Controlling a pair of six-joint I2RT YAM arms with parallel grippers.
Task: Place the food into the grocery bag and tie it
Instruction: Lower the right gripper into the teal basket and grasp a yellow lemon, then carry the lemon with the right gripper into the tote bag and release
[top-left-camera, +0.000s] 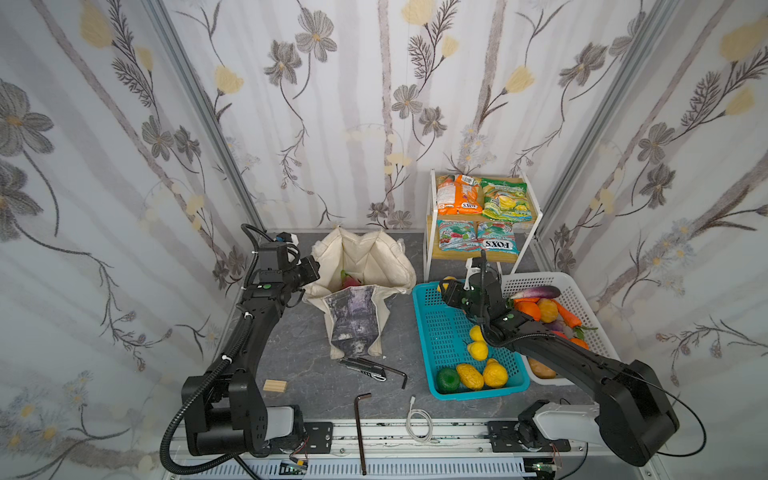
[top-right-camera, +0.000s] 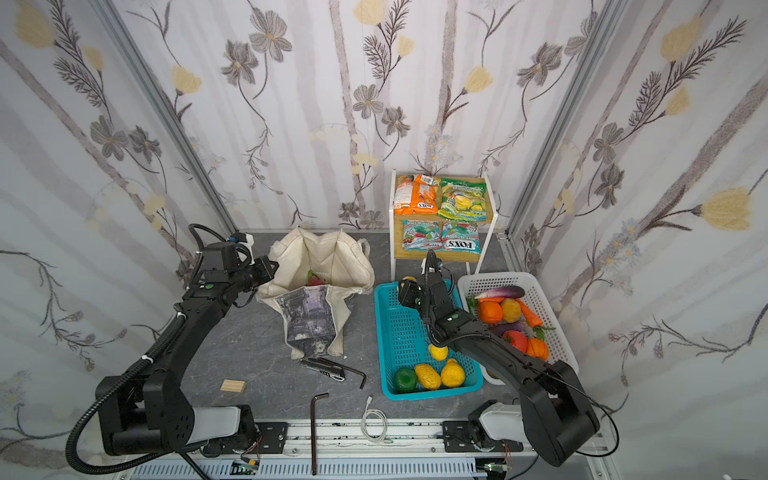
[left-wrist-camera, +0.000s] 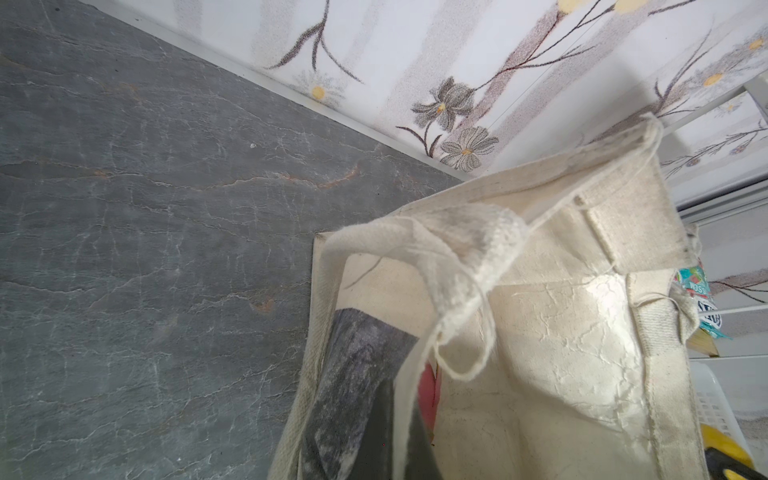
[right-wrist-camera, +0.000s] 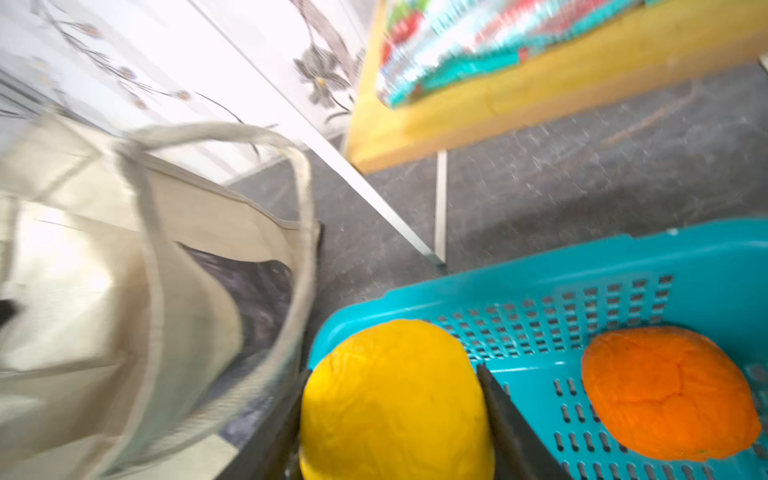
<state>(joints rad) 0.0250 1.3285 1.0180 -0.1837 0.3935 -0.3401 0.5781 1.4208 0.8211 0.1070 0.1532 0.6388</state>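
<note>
Bag (top-left-camera: 365, 262): upright at the counter's (top-left-camera: 299, 349) 11 o'clock, mouth gaping; a pink dragon fruit (top-left-camera: 350, 280) lies inside.
Left pincer (top-left-camera: 311, 271): clamped tight on the bag's rim at its 9 o'clock side, likely to keep the mouth wide for food dropped in.
Right pincer (right-wrist-camera: 395, 370): closed on a lemon (right-wrist-camera: 395, 411), one finger pressed to either side (this view is blurred, so whether it is lifted I cannot tell).
Lemon: at the 11 o'clock corner of the turquoise basket (top-left-camera: 420, 332), the corner nearest the bag, so the carry looks short.
Packets (top-left-camera: 482, 199): on the shelf (top-left-camera: 469, 257) at 1 o'clock, not yet bagged; bag untied.
</note>
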